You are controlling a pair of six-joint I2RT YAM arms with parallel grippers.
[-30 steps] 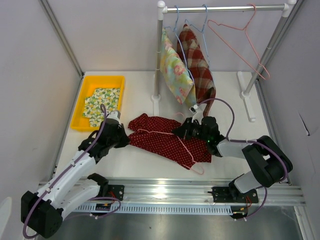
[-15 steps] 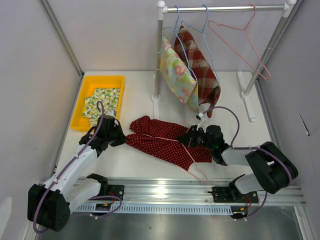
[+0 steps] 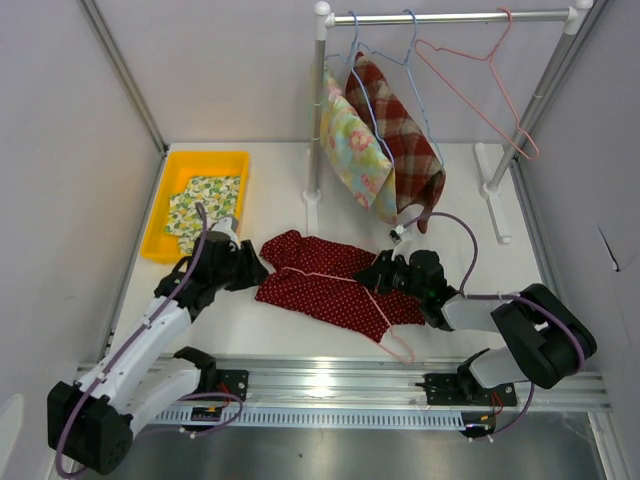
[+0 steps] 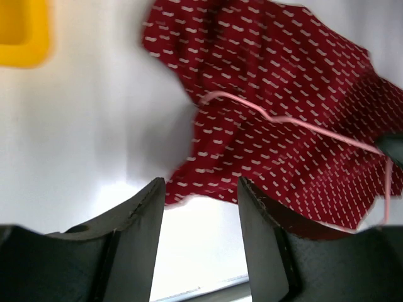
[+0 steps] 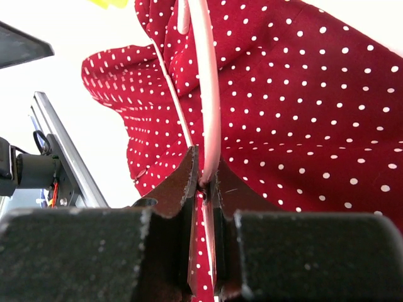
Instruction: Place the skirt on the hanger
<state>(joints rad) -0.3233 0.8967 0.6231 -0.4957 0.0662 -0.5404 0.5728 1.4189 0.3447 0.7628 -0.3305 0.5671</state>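
At your far left a yellow tray sits on the worktop with a folded floral cloth inside. Just right of it, your left gripper stands with its jaws well apart and nothing between them; in the wrist view its fingertips sit right at the near left edge of the red polka-dot skirt. The skirt lies crumpled on the worktop between your two arms. The pink hanger lies across it, its wire running over the fabric and one end poking out past the skirt's near right corner. Your right gripper is clamped narrow on that wire at the skirt's right side. Behind it, on the rack's rail, a floral garment and a plaid garment hang on blue hangers
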